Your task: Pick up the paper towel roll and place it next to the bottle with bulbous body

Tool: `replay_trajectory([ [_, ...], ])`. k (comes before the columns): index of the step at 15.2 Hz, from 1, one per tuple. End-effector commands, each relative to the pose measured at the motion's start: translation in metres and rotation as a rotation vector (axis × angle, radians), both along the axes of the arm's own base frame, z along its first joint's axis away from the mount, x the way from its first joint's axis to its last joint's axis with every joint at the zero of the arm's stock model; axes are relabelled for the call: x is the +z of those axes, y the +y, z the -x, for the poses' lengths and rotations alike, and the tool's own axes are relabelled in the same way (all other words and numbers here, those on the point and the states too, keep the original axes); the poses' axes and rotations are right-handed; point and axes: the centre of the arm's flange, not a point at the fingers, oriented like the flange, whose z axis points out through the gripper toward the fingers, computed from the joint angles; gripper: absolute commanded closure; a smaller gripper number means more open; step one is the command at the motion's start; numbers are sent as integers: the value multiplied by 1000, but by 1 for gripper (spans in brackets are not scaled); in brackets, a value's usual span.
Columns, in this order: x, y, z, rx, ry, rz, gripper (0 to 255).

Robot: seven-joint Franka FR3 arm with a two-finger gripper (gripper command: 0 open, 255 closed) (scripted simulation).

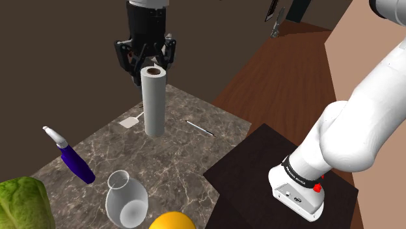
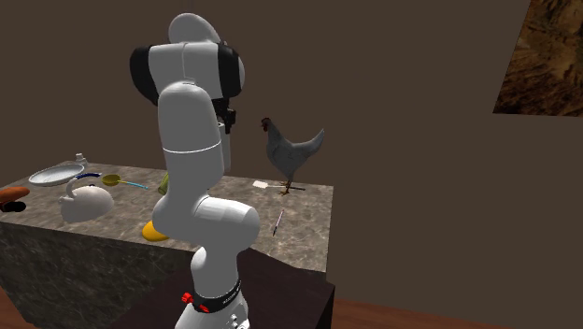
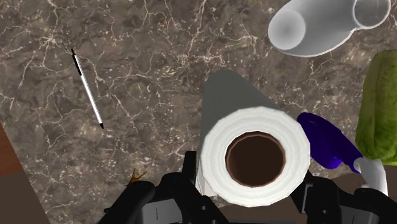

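— Where is the paper towel roll (image 1: 154,104)?

— It is held upright above the marble table (image 1: 189,162), toward the far side in the shoulder view. Its base is off the stone and its brown core shows at the top.

— And the gripper (image 1: 151,63)?

— It is directly above the roll, pointing down. The black fingers are spread wide, one on each side of the roll's top rim (they hold the paper).

— What lies around it?

— A small white flat thing (image 1: 130,121) is just beside the base, on the shoulder view's left. A thin pen (image 1: 200,128) is near on the right. Closer to that camera and well apart from the roll is a slanted purple spray bottle (image 1: 75,159). Closer still is the pale bulbous bottle (image 1: 125,203), between a green leafy thing (image 1: 23,205) and a yellow-orange round thing (image 1: 172,222).

— Anything else?

— A grey hen figure (image 2: 291,150) stands on the table in the second exterior view.
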Motion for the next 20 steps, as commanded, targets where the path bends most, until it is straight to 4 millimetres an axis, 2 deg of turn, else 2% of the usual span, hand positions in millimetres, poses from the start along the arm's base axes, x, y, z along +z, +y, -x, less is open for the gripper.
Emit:
replay_trajectory([
  [1,-10,0,1,0,-1,0,255],
  [20,-110,0,1,0,-1,0,255],
])
